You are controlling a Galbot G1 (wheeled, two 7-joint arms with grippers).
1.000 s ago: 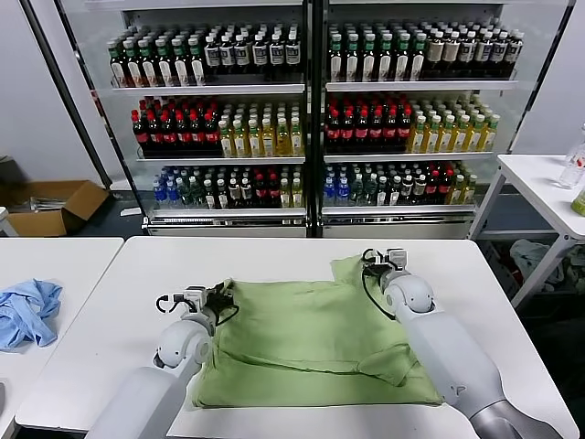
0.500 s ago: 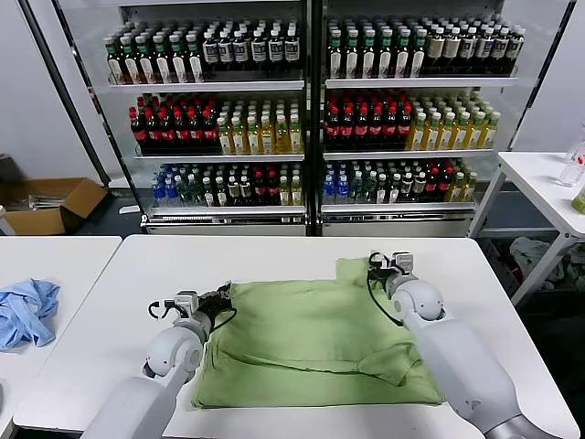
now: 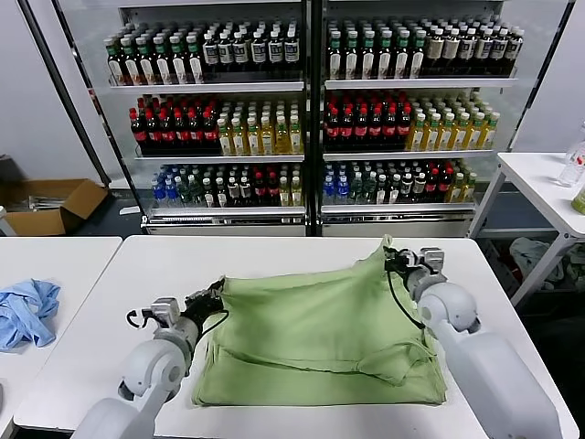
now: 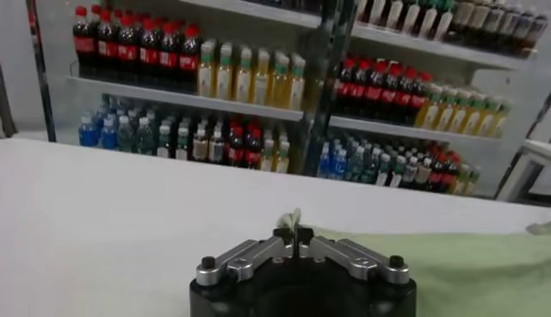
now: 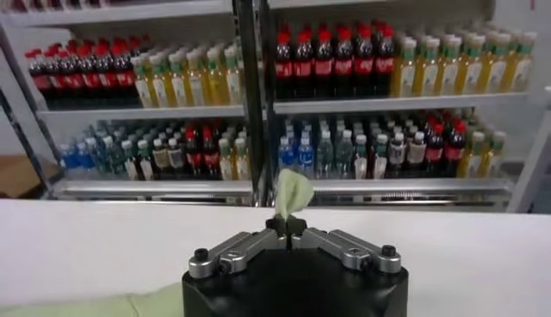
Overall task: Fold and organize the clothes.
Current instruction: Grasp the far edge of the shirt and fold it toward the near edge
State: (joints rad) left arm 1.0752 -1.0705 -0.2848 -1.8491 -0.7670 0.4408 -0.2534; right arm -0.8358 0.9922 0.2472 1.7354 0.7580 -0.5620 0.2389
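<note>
No words, brands or numbers can be read; the labels on the cooler bottles [image 3: 274, 128] are too small.

Head view: high, looking forward and down at the bench [image 3: 274, 251], with the drinks fridge [image 3: 311, 110] behind.
Left wrist view: low, close behind the left end effector [image 4: 295, 234], level across the bench toward the fridge.
Right wrist view: low, close behind the right end effector [image 5: 290, 226], also facing the fridge.
Shared: all three show the fridge shelves; both wrist views probably overlap at its centre post.
</note>
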